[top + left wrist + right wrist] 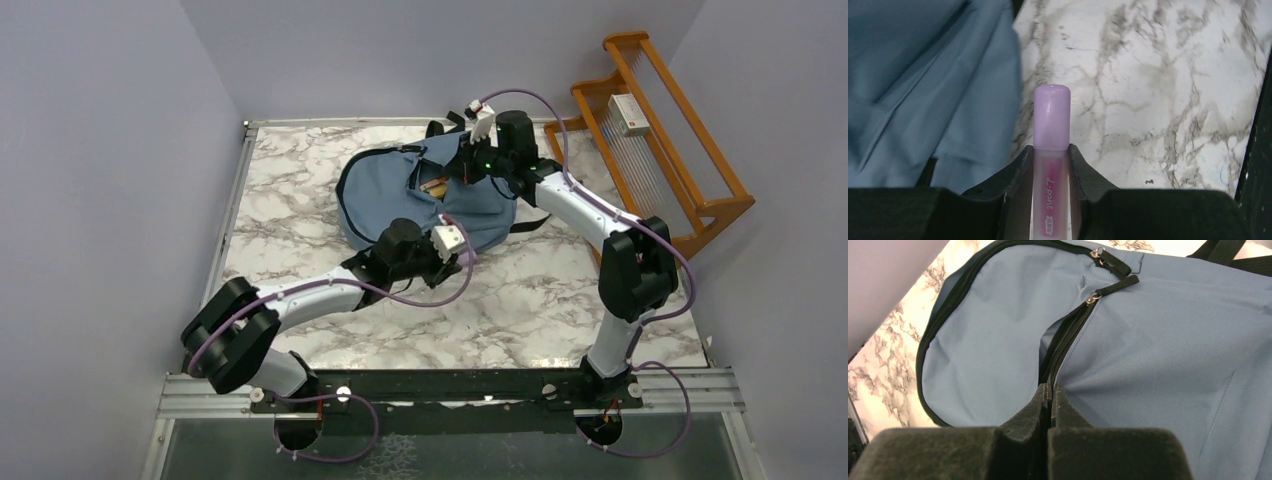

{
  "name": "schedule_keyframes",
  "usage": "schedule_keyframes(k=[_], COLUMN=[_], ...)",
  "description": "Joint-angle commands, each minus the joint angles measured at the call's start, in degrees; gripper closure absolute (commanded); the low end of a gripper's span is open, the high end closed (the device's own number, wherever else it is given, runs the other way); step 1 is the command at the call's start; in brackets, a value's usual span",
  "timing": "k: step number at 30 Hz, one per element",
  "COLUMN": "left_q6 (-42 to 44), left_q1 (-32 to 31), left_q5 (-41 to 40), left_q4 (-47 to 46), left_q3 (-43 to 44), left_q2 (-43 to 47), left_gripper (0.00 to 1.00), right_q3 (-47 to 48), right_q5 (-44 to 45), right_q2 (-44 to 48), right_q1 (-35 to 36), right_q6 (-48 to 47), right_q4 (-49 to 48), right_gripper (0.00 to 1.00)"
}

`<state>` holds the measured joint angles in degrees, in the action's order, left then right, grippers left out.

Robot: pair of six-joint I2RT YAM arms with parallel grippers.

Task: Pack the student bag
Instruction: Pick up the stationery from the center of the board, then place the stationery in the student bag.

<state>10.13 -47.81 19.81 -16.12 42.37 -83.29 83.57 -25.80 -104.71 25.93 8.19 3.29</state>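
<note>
One slate-blue fabric backpack [375,190], far-centre of table, opening just beyond left gripper [1050,150] pinching lilac-capped translucent plastic pen [1051,117] lengthwise, cap outward; right gripper [1049,390] pressed together on its zipper edge.

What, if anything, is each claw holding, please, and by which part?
Left claw: lilac-capped pink pen, by its barrel below the cap. Right claw: slate-blue fabric backpack, seemingly by its zip edge.

Between black left fingers [1019,174]: translucent pink plastic marker [1050,202], lilac cap [1051,117]. Left of them, slate-blue fabric backpack [923,80]; beyond, grey-veined white marble tabletop [1158,75].
</note>
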Motion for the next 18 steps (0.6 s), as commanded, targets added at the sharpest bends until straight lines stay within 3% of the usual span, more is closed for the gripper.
schedule_keyframes(k=[1, 8, 12, 18], left_q6=[-16.29, -30.84, -34.18, -40.67], left_q1=[2.47, 12.58, 15.66, 21.39], left_q5=[-14.91, -13.33, -14.25, -6.55], left_q4=[-6.03, -3.59, 5.85, 17.25], left_q3=[-4.28, -5.01, 2.24, 13.4], left_q2=[8.79, 15.68, 14.58, 8.66], left_gripper=[1.0, 1.0, 1.0, 1.0], right_q3=[-0.98, -1.68, -3.3, -5.03], right_q5=[2.37, 2.52, 2.45, 1.48], right_q2=[4.86, 5.71, 6.41, 7.1], right_q1=[0.35, 0.35, 0.35, 0.35], right_q6=[1.22, 1.49, 0.79, -0.6], right_q4=[-6.73, -9.26, -10.44, -11.3], right_gripper=[0.99, 0.99, 0.99, 0.99])
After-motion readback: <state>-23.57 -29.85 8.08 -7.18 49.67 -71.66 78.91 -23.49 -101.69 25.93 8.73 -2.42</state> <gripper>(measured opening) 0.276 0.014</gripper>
